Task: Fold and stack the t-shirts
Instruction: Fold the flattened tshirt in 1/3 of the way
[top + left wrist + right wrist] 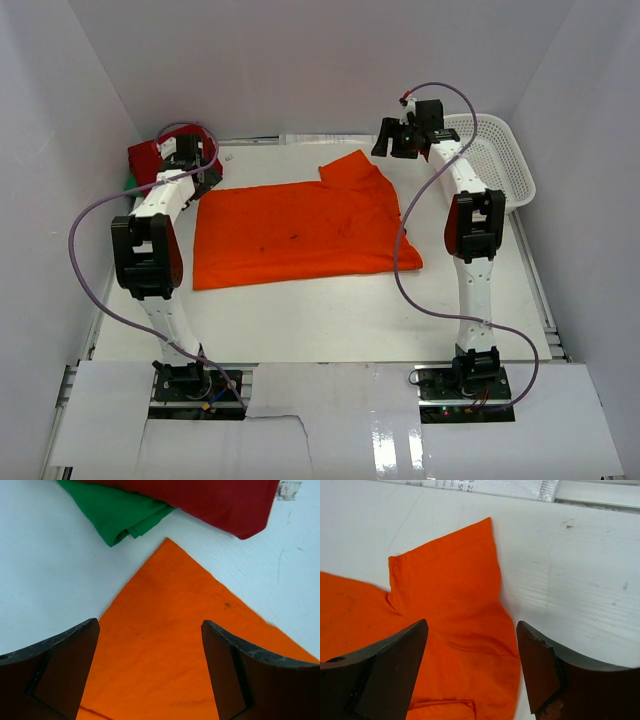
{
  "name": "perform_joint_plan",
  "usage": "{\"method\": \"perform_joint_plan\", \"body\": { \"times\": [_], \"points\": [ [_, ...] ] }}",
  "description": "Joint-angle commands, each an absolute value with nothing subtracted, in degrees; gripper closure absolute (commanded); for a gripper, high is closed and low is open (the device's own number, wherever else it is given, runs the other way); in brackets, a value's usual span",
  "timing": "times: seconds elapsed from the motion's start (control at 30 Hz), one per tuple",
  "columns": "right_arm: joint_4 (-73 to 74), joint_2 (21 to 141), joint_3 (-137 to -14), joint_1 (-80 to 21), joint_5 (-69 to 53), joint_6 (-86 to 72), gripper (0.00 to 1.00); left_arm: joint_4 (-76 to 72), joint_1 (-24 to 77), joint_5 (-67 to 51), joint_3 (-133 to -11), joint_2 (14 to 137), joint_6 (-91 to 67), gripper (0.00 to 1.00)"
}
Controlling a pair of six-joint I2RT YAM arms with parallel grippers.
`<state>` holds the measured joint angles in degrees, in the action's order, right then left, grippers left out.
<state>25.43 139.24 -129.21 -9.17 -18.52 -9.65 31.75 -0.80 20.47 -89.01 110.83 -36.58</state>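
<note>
Orange t-shirt lies flat on table; left gripper and right gripper, jaws apart, hover over its far corners, which are probably best pinched evenly.

Bright, even light (soft shadows), sharp focus.

Bare white tabletop lies open along the near side, between the spread bright orange cloth t-shirt and the arm bases. At the far left corner, the deep red cloth shirt and the green cloth shirt sit just beyond the orange corner, with a narrow strip of bare table between them and it. The left gripper hangs wide-parted over that corner. A white plastic mesh basket crowds the far right. A purple cable droops across the orange shirt's right edge. White walls hem three sides.
</note>
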Motion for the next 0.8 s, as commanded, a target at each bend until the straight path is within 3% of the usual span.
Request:
{"method": "perform_joint_plan", "body": {
  "times": [0.0,0.27,0.43,0.77],
  "points": [
    [21.6,140.8,-132.1,-10.3,-20.6,-9.6,0.23,28.1,-2.0,18.5,-91.4,111.0,-32.9,0.06],
    [22.8,134.9,-119.8,-13.0,-14.4,-4.4,0.27,26.1,-1.9,16.1,-86.1,109.6,-33.1,0.05],
    [16.3,125.1,-103.8,-13.5,-11.2,-3.9,0.27,26.2,1.2,19.4,-82.2,100.4,-30.3,0.03],
    [18.7,105.1,-82.2,-22.6,2.4,-4.0,0.28,27.4,7.0,15.2,-63.7,79.7,-33.3,0.02]
  ]
}}
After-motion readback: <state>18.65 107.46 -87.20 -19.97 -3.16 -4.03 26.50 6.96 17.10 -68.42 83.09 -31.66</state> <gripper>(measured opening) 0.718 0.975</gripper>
